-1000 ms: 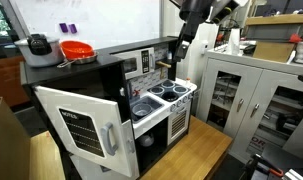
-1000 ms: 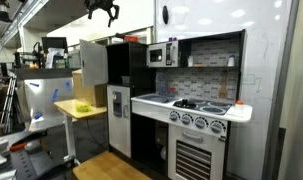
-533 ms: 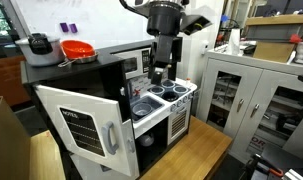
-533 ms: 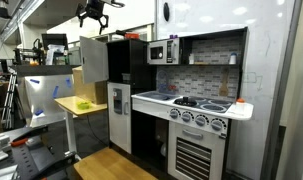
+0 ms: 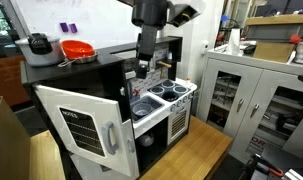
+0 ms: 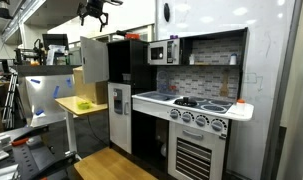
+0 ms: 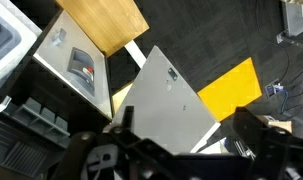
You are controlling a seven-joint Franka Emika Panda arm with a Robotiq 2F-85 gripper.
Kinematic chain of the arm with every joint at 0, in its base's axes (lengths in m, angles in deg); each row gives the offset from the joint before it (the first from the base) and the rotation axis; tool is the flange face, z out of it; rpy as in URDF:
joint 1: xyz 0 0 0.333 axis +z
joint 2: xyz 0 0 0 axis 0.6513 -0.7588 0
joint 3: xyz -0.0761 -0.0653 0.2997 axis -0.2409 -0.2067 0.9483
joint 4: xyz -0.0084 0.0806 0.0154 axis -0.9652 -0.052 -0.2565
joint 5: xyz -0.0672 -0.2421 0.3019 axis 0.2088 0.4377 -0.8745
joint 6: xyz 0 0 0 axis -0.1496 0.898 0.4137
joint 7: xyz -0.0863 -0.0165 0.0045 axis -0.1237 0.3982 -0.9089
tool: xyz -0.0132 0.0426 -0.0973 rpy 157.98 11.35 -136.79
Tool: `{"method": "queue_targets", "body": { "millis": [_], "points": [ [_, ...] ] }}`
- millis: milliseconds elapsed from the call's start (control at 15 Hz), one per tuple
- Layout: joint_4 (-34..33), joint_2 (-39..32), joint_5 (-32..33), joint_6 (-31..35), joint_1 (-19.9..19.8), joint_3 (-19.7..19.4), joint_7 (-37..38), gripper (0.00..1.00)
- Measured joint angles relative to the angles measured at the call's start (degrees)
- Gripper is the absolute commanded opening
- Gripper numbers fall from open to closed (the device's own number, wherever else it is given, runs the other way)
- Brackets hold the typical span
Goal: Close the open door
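Observation:
The open door (image 5: 86,128) is large and white, with a black lined "NOTES" panel and a grey vertical handle (image 5: 109,136). It stands swung wide out from the toy fridge. In an exterior view it shows as a pale panel (image 6: 92,64) beside the dark fridge body. In the wrist view it lies below me as a white slab (image 7: 163,92). My gripper (image 7: 187,140) is open and empty, its fingers (image 7: 122,126) spread wide. It hangs high up near the fridge, clear of the door.
A red bowl (image 5: 76,49) and a pot (image 5: 36,44) sit on the fridge top. The smaller dispenser door (image 6: 118,105), microwave (image 6: 161,53), stove (image 5: 173,91) and sink (image 5: 144,105) lie alongside. White cabinets (image 5: 253,95) stand nearby. A wooden table (image 6: 81,106) stands beside the door.
The arm has swung across the top of the toy kitchen towards the fridge side and the gripper now hangs over the open door. The door has not moved.

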Motion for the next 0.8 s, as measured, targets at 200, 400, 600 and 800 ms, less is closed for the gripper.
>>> {"method": "queue_targets", "body": {
  "millis": [200,400,600,800],
  "points": [
    [-1.79,-1.09,1.10,0.04,0.00,0.65,3.66,1.00],
    [-1.70,-1.02,1.10,0.04,-0.04,0.68,3.66,1.00],
    [-1.69,-1.03,1.10,0.04,-0.07,0.72,3.65,1.00],
    [-1.33,-1.10,2.78,0.62,-0.24,0.71,7.60,1.00]
  ]
}}
